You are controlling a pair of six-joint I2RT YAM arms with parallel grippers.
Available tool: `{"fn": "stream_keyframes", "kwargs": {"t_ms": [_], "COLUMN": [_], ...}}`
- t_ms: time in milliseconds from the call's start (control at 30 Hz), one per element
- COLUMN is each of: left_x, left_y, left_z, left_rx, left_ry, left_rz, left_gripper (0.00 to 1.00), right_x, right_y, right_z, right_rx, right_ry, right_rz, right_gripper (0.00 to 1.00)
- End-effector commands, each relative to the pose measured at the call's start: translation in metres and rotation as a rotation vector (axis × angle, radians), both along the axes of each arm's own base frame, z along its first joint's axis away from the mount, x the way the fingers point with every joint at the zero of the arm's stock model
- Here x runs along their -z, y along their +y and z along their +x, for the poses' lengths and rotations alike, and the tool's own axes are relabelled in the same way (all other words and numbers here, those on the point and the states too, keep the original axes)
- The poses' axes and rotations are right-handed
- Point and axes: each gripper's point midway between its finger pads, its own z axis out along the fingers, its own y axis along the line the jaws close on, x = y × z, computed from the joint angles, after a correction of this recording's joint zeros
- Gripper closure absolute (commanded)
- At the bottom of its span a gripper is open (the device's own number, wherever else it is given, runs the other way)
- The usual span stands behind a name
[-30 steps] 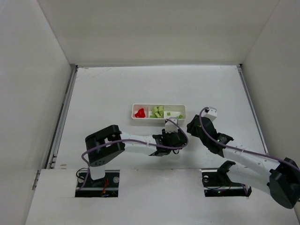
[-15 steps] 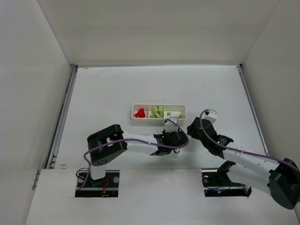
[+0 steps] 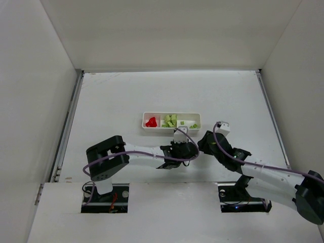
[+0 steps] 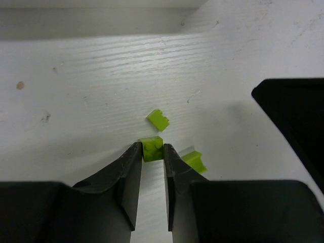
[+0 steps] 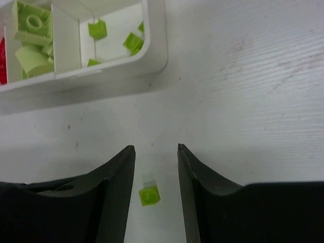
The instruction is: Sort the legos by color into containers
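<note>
The white tray (image 3: 171,128) has red legos (image 3: 151,122) in its left compartment, pale yellow-green legos (image 3: 170,120) in the middle and bright green legos (image 3: 194,125) in the right. My left gripper (image 4: 152,152) is shut on a bright green lego (image 4: 152,148) on the table just in front of the tray; two more green legos (image 4: 158,120) (image 4: 194,161) lie beside it. My right gripper (image 5: 156,149) is open and low over the table, with a bright green lego (image 5: 149,195) lying between its fingers, untouched. In the top view the two grippers (image 3: 186,151) (image 3: 203,144) are close together.
The tray's near wall (image 5: 152,55) is just ahead of my right gripper. The right gripper's black body (image 4: 298,121) shows close to the right of my left gripper. White enclosure walls (image 3: 35,101) surround the table.
My right arm has moved left and toward the near edge, closer to the left gripper. My left gripper has shifted slightly left.
</note>
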Motion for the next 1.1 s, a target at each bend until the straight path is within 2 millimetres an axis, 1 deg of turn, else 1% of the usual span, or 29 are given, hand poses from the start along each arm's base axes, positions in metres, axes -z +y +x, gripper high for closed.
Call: {"fn": "stream_keyframes", "kwargs": {"t_ms": [0, 100, 167, 267, 333, 433, 533, 633, 700, 767, 967, 1067], "left_x": [-0.043, -0.061, -0.069, -0.082, -0.090, -0.110, -0.135, -0.153, -0.155, -0.153, -0.130, -0.121], "left_y": [0.006, 0.002, 0.005, 0.014, 0.023, 0.033, 0.038, 0.043, 0.042, 0.035, 0.010, -0.001], "left_z": [0.000, -0.002, 0.000, 0.007, 0.020, 0.041, 0.058, 0.077, 0.088, 0.101, 0.134, 0.144], "left_rx": [-0.059, -0.017, -0.010, -0.020, -0.045, -0.068, -0.070, -0.079, -0.080, -0.071, -0.044, -0.028], "left_ry": [-0.039, -0.032, -0.026, -0.035, -0.053, -0.080, -0.113, -0.164, -0.181, -0.181, -0.153, -0.151], "left_rz": [-0.117, -0.182, -0.221, -0.275, -0.298, -0.355, -0.409, -0.415, -0.400, -0.378, -0.320, -0.299], "left_gripper": [0.86, 0.86, 0.86, 0.86, 0.86, 0.87, 0.87, 0.86, 0.86, 0.86, 0.85, 0.84], "right_x": [-0.007, -0.003, -0.001, 0.009, 0.014, 0.022, 0.022, 0.019, 0.020, 0.022, 0.033, 0.035], "right_y": [0.011, 0.017, 0.023, 0.032, 0.039, 0.046, 0.051, 0.052, 0.051, 0.051, 0.046, 0.046], "right_z": [-0.010, -0.021, -0.026, -0.032, -0.034, -0.034, -0.034, -0.035, -0.036, -0.038, -0.041, -0.041], "right_rx": [-0.035, -0.063, -0.086, -0.128, -0.155, -0.175, -0.176, -0.176, -0.177, -0.183, -0.171, -0.170], "right_ry": [0.014, 0.036, 0.049, 0.083, 0.106, 0.120, 0.115, 0.101, 0.106, 0.115, 0.140, 0.136], "right_rz": [-0.002, -0.026, -0.029, -0.061, -0.089, -0.125, -0.133, -0.129, -0.137, -0.136, -0.165, -0.159], "right_gripper": [0.55, 0.56, 0.57, 0.56, 0.55, 0.57, 0.59, 0.59, 0.59, 0.58, 0.58, 0.59]}}
